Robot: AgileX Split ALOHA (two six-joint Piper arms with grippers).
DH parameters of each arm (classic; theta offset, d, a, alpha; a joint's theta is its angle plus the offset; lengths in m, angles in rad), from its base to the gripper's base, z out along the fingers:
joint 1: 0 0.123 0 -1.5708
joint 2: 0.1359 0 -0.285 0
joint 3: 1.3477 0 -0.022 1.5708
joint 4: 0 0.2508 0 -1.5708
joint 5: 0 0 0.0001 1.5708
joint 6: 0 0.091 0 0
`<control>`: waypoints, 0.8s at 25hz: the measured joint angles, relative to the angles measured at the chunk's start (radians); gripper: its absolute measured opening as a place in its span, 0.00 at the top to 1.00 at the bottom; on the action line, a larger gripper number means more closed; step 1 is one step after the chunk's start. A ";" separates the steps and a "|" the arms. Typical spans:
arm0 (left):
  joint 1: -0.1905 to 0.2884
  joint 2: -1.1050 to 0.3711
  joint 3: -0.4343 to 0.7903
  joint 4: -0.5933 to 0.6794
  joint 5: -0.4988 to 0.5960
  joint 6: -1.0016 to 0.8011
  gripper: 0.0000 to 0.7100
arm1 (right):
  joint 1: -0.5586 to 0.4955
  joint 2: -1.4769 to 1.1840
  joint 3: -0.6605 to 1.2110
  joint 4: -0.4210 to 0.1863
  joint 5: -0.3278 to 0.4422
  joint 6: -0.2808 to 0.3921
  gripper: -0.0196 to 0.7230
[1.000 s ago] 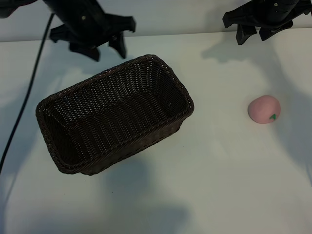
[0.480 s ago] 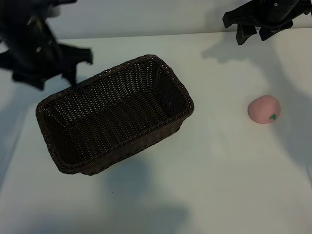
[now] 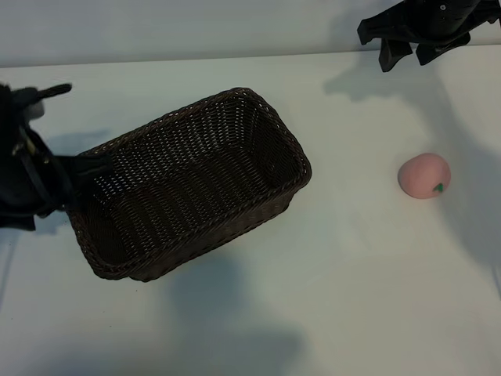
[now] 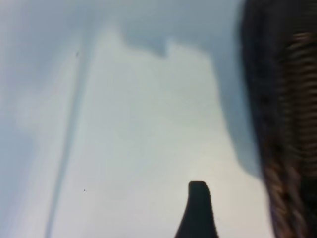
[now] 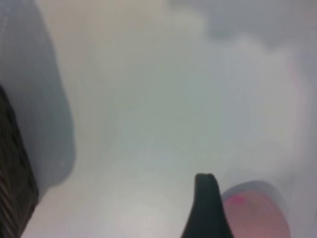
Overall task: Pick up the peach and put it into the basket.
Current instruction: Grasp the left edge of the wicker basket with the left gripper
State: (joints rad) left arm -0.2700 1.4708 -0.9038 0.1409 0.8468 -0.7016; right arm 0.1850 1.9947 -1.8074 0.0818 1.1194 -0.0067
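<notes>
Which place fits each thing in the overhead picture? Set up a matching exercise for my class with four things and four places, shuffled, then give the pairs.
Things:
1. peach
2. basket
3. left gripper
4. right gripper

Places:
A. at the table's far edge, above the pink fruit
B. by the short left end of the wicker
C. alone on the bare table, right of the wicker
D. left of centre, lying slantwise, nothing inside

Pairs: 1-C, 2-D, 3-B, 4-A

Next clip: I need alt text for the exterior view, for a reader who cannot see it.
A dark brown wicker basket sits empty and askew on a white table, with a small pink peach lying apart to its right. The left gripper is at the basket's left end; the right gripper hangs open at the top edge, beyond the peach.
</notes>
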 joint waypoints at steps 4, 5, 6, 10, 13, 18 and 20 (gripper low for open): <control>0.044 0.003 0.025 -0.055 -0.084 -0.001 0.18 | 0.000 0.000 0.000 0.001 0.000 0.000 0.28; 0.050 0.003 0.025 -0.060 -0.097 -0.001 0.18 | 0.000 0.000 0.000 0.001 0.000 0.000 0.28; 0.055 0.005 0.025 -0.064 -0.107 -0.001 0.18 | 0.000 0.000 0.000 0.001 0.000 0.000 0.28; 0.058 0.036 0.025 -0.085 -0.125 -0.003 0.18 | 0.000 0.000 0.000 0.001 -0.001 0.000 0.28; 0.058 0.085 0.025 -0.128 -0.157 0.004 0.18 | 0.000 0.000 0.000 0.001 -0.007 0.000 0.28; 0.058 0.170 0.025 -0.184 -0.204 0.037 0.18 | 0.000 0.000 0.000 0.001 -0.055 0.000 0.28; 0.058 0.202 0.025 -0.192 -0.213 0.040 0.18 | 0.000 0.000 0.000 0.001 -0.070 0.000 0.28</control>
State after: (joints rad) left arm -0.2118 1.6725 -0.8787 -0.0508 0.6335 -0.6613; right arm 0.1850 1.9947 -1.8074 0.0827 1.0497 -0.0067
